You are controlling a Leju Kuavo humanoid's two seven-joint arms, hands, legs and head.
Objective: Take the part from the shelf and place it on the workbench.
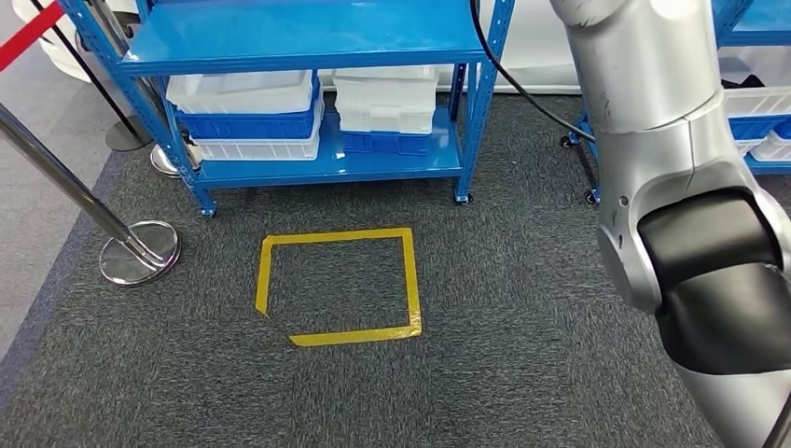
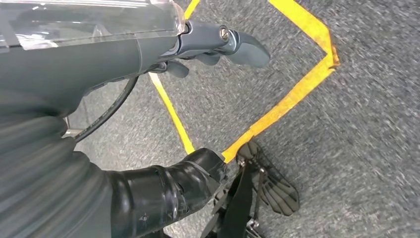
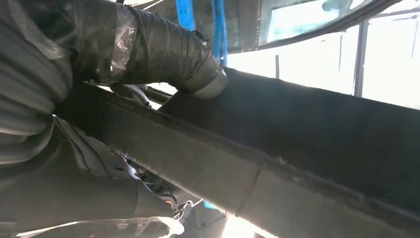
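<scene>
Head view looks down on dark grey carpet (image 1: pixel 522 308) where a yellow tape rectangle (image 1: pixel 339 287) is marked out, with a blue shelf (image 1: pixel 308 42) standing just beyond its far side. On the shelf's lowest level white bins (image 1: pixel 386 101) and two blue bins (image 1: pixel 247 122) sit stacked side by side in two piles. At the far left are two chrome stanchion posts, the nearer one (image 1: pixel 138 252) resting on a round base at the carpet's edge, and a red belt (image 1: pixel 28 35) crosses the far-left corner. A black cable (image 1: pixel 522 89) hangs in the air, curving down to the right arm. The silver right arm (image 1: pixel 672 140) rises along the right side, with a black joint cover near the bottom. In the left wrist view the left robot hand (image 2: pixel 114 59) hangs over the carpet beside a corner of the yellow tape; its fingers (image 2: pixel 245 48) and thumb (image 2: pixel 168 191) stand well apart with nothing between them, so it is empty and open. In the right wrist view the right robot hand (image 3: pixel 99 49) grips the part (image 3: pixel 297 148), a long, dark, flat piece that runs across the picture, with the thumb (image 3: pixel 168 54) pressed on one face and the rest of the hand on the other. Blue shelf uprights (image 3: pixel 218 29) show behind the part, which is held off the shelf in the air.
</scene>
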